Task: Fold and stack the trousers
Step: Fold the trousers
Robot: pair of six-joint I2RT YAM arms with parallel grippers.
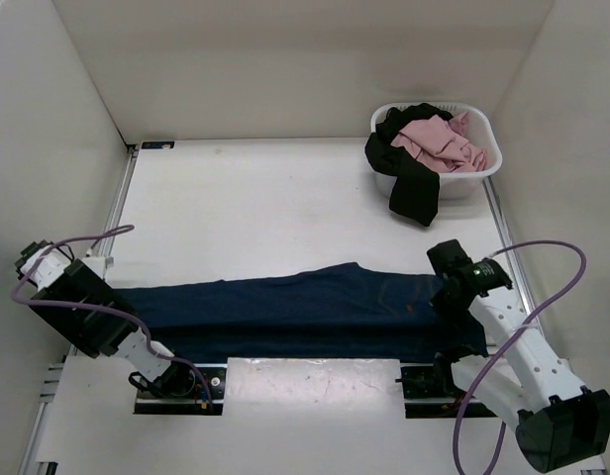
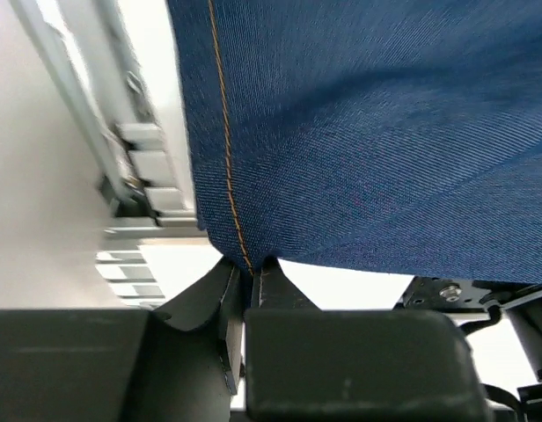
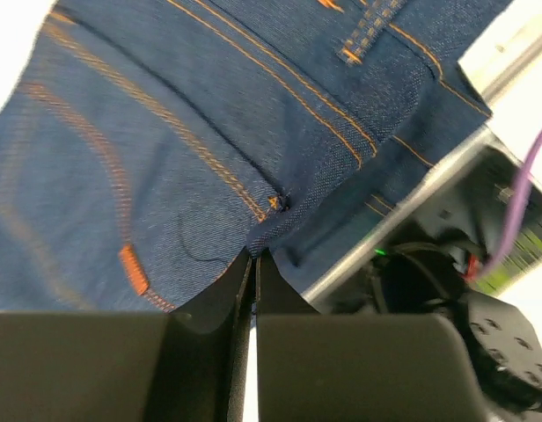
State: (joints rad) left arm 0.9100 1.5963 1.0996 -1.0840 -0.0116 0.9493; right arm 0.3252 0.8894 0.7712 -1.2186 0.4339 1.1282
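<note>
The dark blue denim trousers [image 1: 305,307] lie stretched lengthwise across the front of the white table [image 1: 265,208], legs to the left and waist to the right. My left gripper [image 1: 135,319] is shut on the leg end. In the left wrist view its jaws [image 2: 250,268] pinch the denim edge [image 2: 368,132] beside an orange seam. My right gripper [image 1: 450,297] is shut on the waist end. In the right wrist view it [image 3: 253,255] clamps a fold of denim [image 3: 165,132] near a back pocket with orange stitching.
A white laundry basket [image 1: 488,134] stands at the back right, holding a pink garment [image 1: 439,143] and a black one [image 1: 414,188] that hangs over its front. Metal rails [image 1: 122,208] run along the table's sides. White walls enclose the table.
</note>
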